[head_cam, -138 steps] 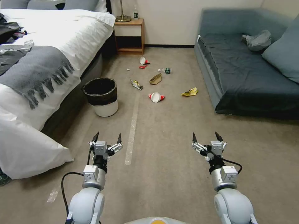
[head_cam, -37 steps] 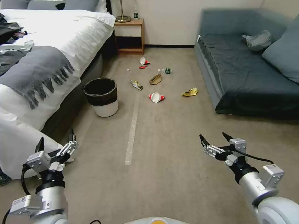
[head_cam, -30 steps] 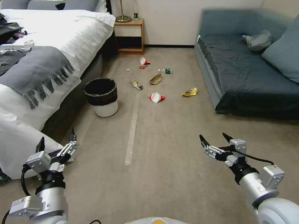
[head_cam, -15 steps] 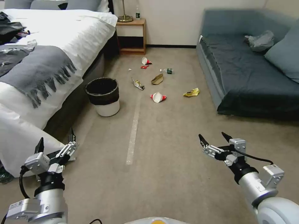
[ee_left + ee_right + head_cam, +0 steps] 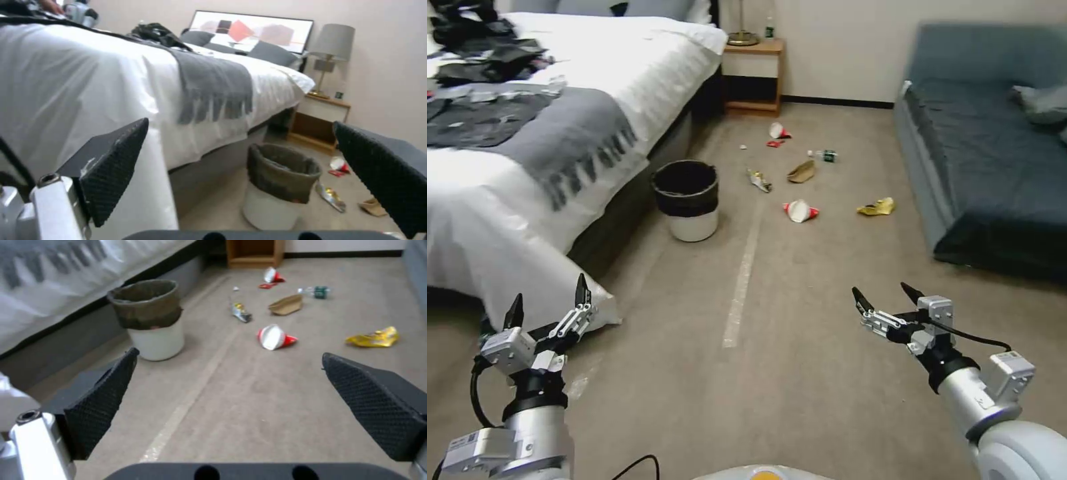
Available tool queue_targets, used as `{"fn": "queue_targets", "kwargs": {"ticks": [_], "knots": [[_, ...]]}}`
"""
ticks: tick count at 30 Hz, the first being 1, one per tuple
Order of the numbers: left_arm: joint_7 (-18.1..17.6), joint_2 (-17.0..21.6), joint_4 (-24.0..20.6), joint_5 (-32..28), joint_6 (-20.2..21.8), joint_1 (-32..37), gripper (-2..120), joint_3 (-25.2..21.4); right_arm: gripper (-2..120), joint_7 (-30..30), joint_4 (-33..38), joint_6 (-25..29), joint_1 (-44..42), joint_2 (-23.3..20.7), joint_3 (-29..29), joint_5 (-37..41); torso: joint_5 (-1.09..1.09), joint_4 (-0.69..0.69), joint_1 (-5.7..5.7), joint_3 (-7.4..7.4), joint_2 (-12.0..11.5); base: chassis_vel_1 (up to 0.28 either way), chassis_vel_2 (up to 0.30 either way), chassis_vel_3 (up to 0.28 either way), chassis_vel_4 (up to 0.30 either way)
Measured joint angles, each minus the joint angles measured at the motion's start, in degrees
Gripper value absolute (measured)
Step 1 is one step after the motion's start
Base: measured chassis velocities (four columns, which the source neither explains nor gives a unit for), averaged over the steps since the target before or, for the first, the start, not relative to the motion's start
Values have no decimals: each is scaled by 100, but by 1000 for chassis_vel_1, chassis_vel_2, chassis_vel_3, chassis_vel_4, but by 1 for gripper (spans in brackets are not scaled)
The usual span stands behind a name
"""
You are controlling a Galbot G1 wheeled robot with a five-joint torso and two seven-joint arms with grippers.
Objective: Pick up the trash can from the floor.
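The small round white plastic trash can (image 5: pixel 687 200) with a black bag liner folded over its upper half stands upright on the beige-grey carpet floor (image 5: pixel 800 347), just beside the bed with white sheets (image 5: pixel 527 167) and left of the pale tape strip (image 5: pixel 742 280). The left gripper (image 5: pixel 547 308) and the right gripper (image 5: pixel 887 300) hover low, well apart from the can; the 2 grippers have their fingers spread wide and hold nothing.

We hold both arms forward and low over the floor (image 5: pixel 800 373), apart from each other: left gripper (image 5: pixel 547 307) tilted up with fingers spread wide, right gripper (image 5: pixel 887 303) level, its fingers likewise parted and empty.
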Motion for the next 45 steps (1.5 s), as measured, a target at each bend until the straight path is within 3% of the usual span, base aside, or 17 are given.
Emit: {"fn": "queue_targets", "kwargs": {"ticks": [17,45], "knots": [[11,61,-33,-76,-61,122,100,45,100,-147,82,90,-140,199,-38,-106,0,-2,0,0,0,0,0,0,0],[25,-35,-19,-106,-41,88,100,92,100,-361,-102,299,16,54,-46,-104,0,-2,0,0,0,0,0,0,0]]}}
